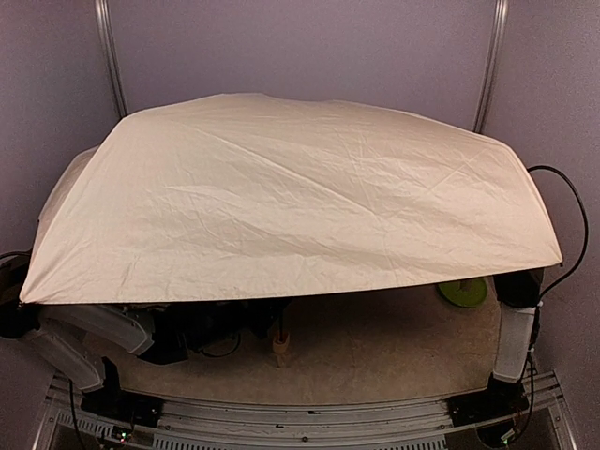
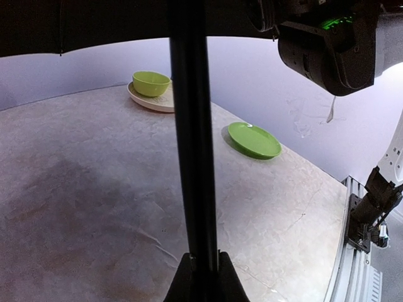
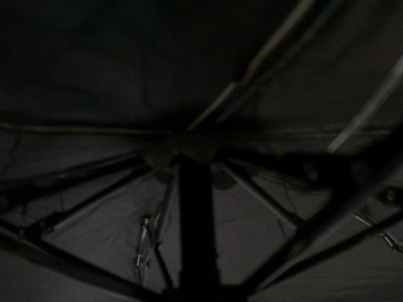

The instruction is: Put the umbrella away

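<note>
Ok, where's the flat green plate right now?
Top view: the green plate peeks out under the right edge of the umbrella canopy, just beside the right arm.

Dishes on a mottled beige table (image 2: 82,189)
A flat green plate (image 2: 254,139) lies toward the table's right side. Farther back, well apart from it, a lime-green bowl (image 2: 151,83) sits on a cream plate (image 2: 141,99), near the pale lilac wall (image 2: 264,75).
</note>
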You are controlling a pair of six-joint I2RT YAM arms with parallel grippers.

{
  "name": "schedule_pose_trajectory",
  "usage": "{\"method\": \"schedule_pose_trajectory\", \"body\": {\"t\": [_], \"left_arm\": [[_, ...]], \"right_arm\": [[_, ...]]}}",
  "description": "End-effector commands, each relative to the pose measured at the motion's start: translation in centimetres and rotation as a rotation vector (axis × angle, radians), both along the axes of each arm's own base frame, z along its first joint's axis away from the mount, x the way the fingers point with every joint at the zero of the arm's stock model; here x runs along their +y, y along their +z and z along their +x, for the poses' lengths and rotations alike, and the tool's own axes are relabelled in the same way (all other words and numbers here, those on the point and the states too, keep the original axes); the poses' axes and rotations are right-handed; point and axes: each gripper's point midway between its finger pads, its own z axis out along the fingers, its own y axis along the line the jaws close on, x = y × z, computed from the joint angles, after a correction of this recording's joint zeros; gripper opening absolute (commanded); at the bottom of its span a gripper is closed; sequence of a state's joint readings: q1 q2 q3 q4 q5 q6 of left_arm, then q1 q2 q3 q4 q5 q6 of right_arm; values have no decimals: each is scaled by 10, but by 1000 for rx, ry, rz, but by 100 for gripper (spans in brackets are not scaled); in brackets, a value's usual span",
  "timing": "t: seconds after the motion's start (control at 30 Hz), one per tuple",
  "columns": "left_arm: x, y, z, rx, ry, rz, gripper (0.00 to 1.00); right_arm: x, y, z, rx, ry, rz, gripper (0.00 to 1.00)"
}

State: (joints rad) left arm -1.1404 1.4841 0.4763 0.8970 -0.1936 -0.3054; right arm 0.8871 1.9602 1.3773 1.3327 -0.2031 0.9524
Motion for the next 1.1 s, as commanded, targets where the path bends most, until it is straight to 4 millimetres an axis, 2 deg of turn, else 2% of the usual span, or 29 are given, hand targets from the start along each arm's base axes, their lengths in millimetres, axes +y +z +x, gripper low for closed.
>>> {"method": "schedule_pose_trajectory", "body": {"t": [0.0,0.1,0.23,0.4,0.47,0.5,0.63,0.67,0.8,0.9,1.07], "left_arm": [[-9,27,-5,-102,-39,-19,0],[-9,30,-5,-106,-39,-22,0],[-9,31,-5,-109,-39,-23,0],[-10,33,-5,-115,-40,-25,0],[-9,35,-5,-119,-38,-25,0],[-9,34,-5,-121,-37,-23,0],[-7,34,-4,-121,-33,-21,0],[-6,36,-3,-123,-31,-25,0],[4,57,8,-101,-29,-83,0],[14,65,14,-81,-40,-108,0],[16,64,8,-154,-68,-15,0]], "right_arm": [[6,-6,1,9,-4,-21,20],[6,-6,1,11,-5,-26,20],[6,-6,1,7,-12,-37,0],[3,-7,2,11,-29,-39,0],[0,-9,1,11,-34,-24,22],[-3,-7,-1,6,-33,-13,22],[-1,-7,-2,-5,-34,-35,1],[-1,-9,-3,-5,-32,-37,0],[-2,-25,-1,41,-26,-91,0],[-6,-38,3,81,-82,-178,0],[1,-52,0,63,-107,-350,0]]}}
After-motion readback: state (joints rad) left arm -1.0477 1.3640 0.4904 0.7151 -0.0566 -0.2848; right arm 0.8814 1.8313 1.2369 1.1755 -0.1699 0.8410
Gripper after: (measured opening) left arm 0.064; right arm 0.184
